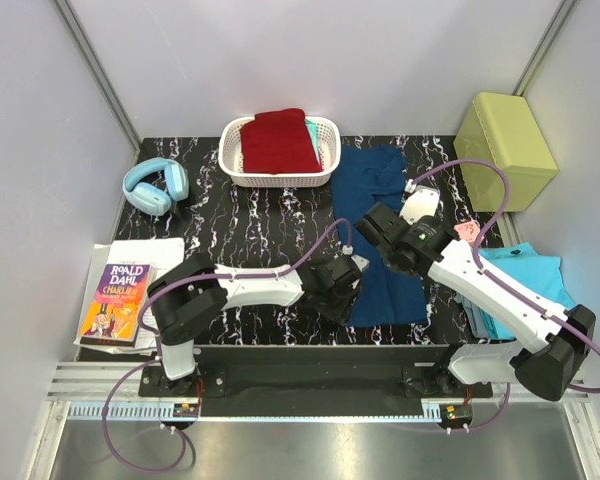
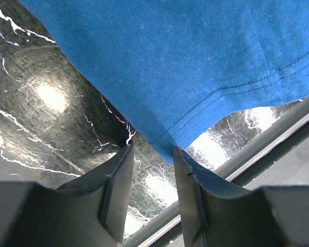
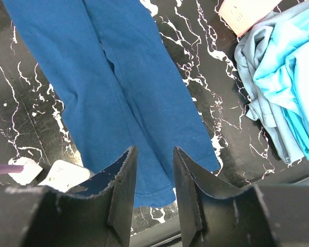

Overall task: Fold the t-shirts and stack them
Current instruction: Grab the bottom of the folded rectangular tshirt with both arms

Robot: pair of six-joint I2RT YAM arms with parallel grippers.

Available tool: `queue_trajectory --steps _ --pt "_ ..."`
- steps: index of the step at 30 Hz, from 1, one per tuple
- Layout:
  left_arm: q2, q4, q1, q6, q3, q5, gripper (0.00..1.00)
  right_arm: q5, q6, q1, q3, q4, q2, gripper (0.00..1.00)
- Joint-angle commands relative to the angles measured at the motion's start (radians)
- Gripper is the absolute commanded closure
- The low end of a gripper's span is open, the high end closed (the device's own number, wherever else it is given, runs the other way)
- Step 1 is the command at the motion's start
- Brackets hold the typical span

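Note:
The navy blue t-shirt [image 1: 385, 240] lies folded into a long strip down the middle of the black marbled table [image 1: 260, 215]. No print shows. My left gripper [image 1: 350, 283] is open at its near left corner; in the left wrist view that hemmed corner [image 2: 195, 92] hangs just beyond my open fingertips, with my left gripper [image 2: 153, 152] empty. My right gripper [image 1: 377, 225] is open and empty over the strip [image 3: 118, 92], as the right wrist view [image 3: 154, 152] shows. A dark red t-shirt [image 1: 278, 140] lies in the basket. Turquoise t-shirts [image 1: 520, 280] lie crumpled at the right [image 3: 283, 77].
A white basket [image 1: 325, 160] stands at the back. Blue headphones [image 1: 155, 186] lie at the left and a book [image 1: 115, 300] on papers lies at the near left. A yellow-green box [image 1: 505, 135] stands at the back right. A pink card [image 1: 467, 230] lies by the turquoise pile.

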Motion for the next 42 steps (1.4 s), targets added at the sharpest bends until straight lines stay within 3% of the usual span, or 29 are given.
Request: queue_trajectory --steps 1,2,6,10,20,29,30,33,42 --pt "-0.027 -0.002 -0.004 0.000 -0.005 -0.009 0.58 0.004 0.001 -0.016 -0.002 0.019 0.000 0.59" --pt "-0.020 -0.002 -0.002 0.003 -0.003 -0.009 0.58 0.002 0.004 -0.017 -0.005 0.022 0.000 0.59" --pt "-0.004 -0.003 -0.002 0.017 0.021 -0.009 0.37 -0.008 0.013 -0.027 -0.021 0.028 -0.015 0.59" --pt "0.022 -0.005 -0.004 0.036 0.067 0.010 0.37 -0.021 0.014 -0.040 -0.028 0.030 -0.018 0.60" --pt "0.110 -0.069 -0.011 0.062 0.134 0.023 0.59 -0.025 0.013 -0.083 -0.024 0.033 -0.051 0.59" --pt "0.058 -0.103 -0.013 0.048 0.077 -0.039 0.76 -0.034 0.004 -0.094 -0.031 0.042 -0.035 0.59" --pt "0.047 -0.127 -0.013 0.043 0.071 -0.038 0.86 -0.033 0.005 -0.096 -0.033 0.042 -0.034 0.60" --pt "-0.002 -0.178 -0.013 0.023 0.028 -0.099 1.00 -0.034 0.005 -0.097 -0.038 0.045 -0.029 0.60" --pt "-0.174 -0.285 -0.013 -0.056 -0.121 -0.179 1.00 -0.053 0.008 -0.100 -0.054 0.050 0.009 0.59"
